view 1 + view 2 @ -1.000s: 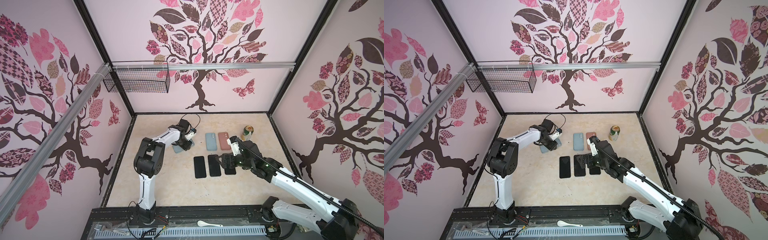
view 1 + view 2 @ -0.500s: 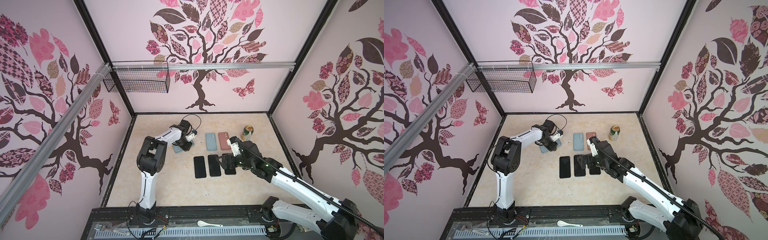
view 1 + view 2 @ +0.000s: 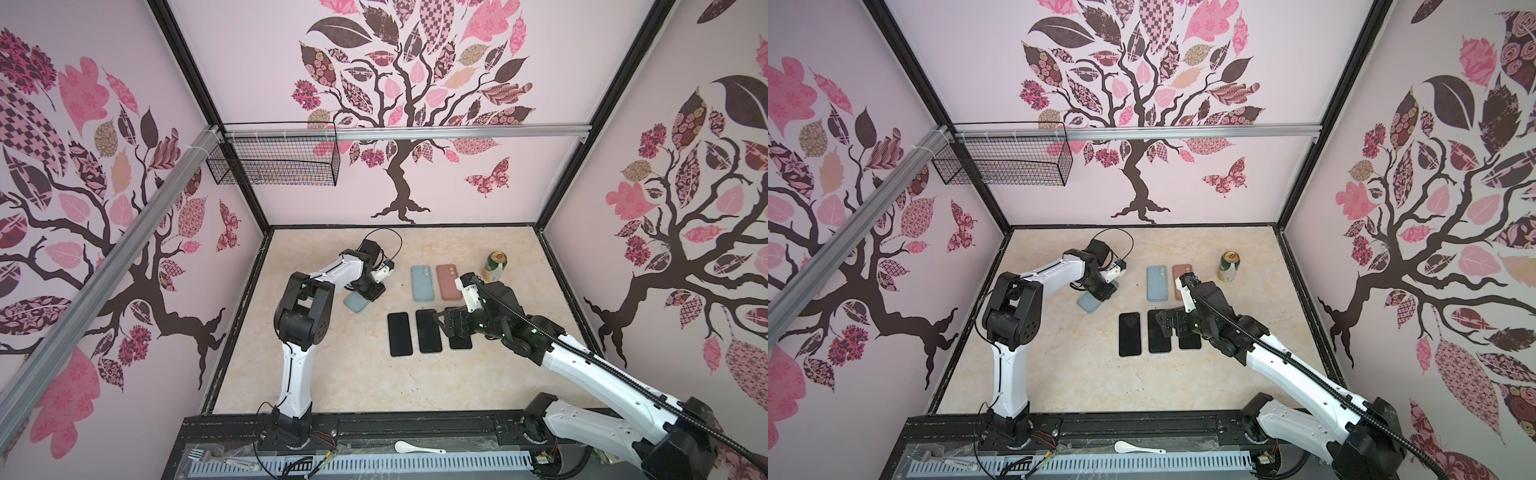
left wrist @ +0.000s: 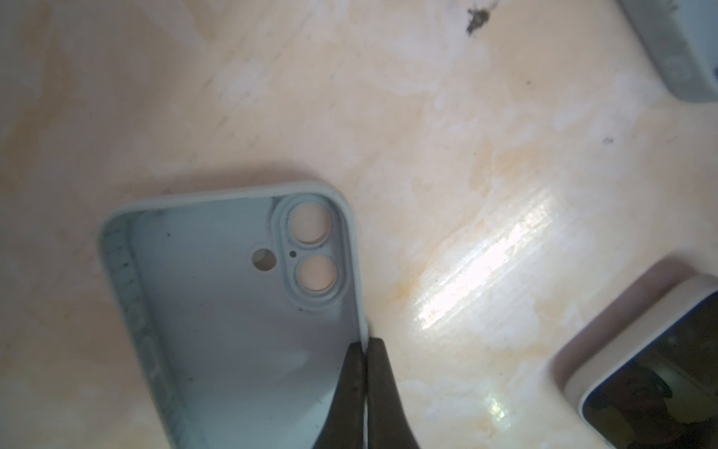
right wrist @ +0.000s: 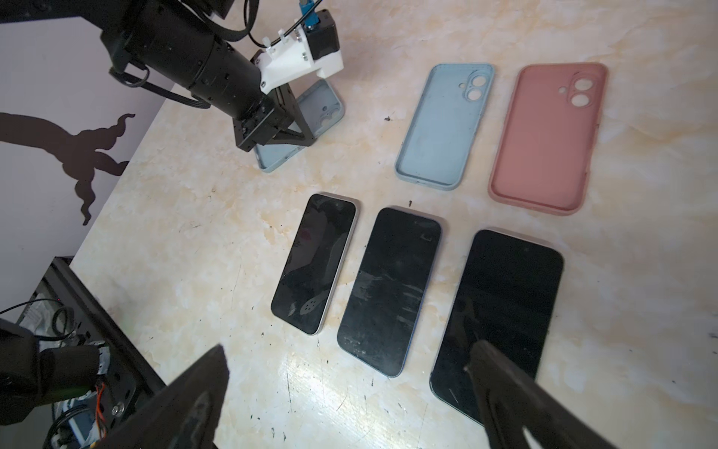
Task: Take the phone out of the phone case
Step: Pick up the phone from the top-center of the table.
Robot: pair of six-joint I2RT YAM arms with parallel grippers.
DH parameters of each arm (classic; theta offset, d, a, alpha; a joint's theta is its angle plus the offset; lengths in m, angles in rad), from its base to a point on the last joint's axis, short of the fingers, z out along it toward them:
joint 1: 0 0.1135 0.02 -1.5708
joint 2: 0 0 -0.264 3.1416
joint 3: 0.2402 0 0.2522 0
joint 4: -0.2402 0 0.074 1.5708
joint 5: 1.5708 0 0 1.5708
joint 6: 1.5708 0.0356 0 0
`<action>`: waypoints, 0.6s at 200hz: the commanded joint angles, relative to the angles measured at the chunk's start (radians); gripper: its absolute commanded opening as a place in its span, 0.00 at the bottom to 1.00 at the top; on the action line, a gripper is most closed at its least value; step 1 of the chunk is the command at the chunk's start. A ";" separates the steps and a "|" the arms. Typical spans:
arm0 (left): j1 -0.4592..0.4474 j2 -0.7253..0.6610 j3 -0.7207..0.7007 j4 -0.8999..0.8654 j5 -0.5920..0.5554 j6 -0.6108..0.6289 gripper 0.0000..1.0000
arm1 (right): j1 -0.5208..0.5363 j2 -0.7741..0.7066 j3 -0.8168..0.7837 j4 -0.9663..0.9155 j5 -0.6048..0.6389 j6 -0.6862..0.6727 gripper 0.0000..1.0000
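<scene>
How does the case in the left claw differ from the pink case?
Colour: the gripped case is pale blue-grey, the pink case pink.
Hold: the left claw is shut on the gripped case's side wall; the pink case lies free.
Pose: the gripped case sits askew to the phones; the pink case lines up with them.
Both are empty, open side up, with two camera holes.

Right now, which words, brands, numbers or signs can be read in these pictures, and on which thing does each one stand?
No text can be read with certainty.
Can: it has a printed label, too small and blurred to read in both top views.
Phones: dark screens, no text showing.
Grey-blue case, blue case, pink case: no writing visible.
Walls: only tree, leaf and butterfly pictures, no words.
</scene>
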 commanded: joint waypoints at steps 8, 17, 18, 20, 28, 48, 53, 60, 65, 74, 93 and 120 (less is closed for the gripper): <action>-0.001 -0.013 -0.008 0.034 0.017 -0.042 0.00 | -0.002 0.023 0.035 -0.040 0.141 0.060 0.99; -0.003 -0.025 -0.008 0.041 0.023 -0.069 0.00 | -0.003 0.028 0.043 -0.045 0.179 0.084 0.99; -0.003 -0.027 -0.007 0.042 0.024 -0.073 0.00 | -0.002 0.028 0.044 -0.045 0.182 0.085 0.99; -0.003 -0.030 -0.007 0.044 0.026 -0.080 0.00 | -0.003 0.029 0.045 -0.045 0.190 0.092 0.99; -0.003 -0.040 -0.003 0.053 0.032 -0.119 0.00 | -0.002 0.024 0.048 -0.043 0.229 0.113 0.99; -0.007 -0.057 0.005 0.080 0.040 -0.244 0.00 | -0.002 -0.020 0.032 -0.016 0.324 0.169 0.99; -0.008 -0.058 0.012 0.079 0.038 -0.276 0.00 | -0.003 -0.036 0.032 -0.014 0.335 0.176 0.99; -0.014 -0.057 0.025 0.070 0.044 -0.301 0.00 | -0.002 -0.055 0.033 -0.019 0.328 0.165 0.99; -0.022 -0.056 0.030 0.070 0.033 -0.320 0.00 | -0.002 -0.071 0.029 -0.008 0.320 0.152 0.99; -0.041 -0.057 0.036 0.086 -0.031 -0.381 0.00 | -0.002 -0.091 0.022 0.005 0.321 0.143 0.99; -0.082 -0.056 0.065 0.093 -0.099 -0.453 0.00 | -0.004 -0.111 0.024 0.002 0.345 0.139 0.99; -0.092 -0.056 0.092 0.138 -0.037 -0.605 0.00 | -0.003 -0.105 0.049 -0.031 0.363 0.149 1.00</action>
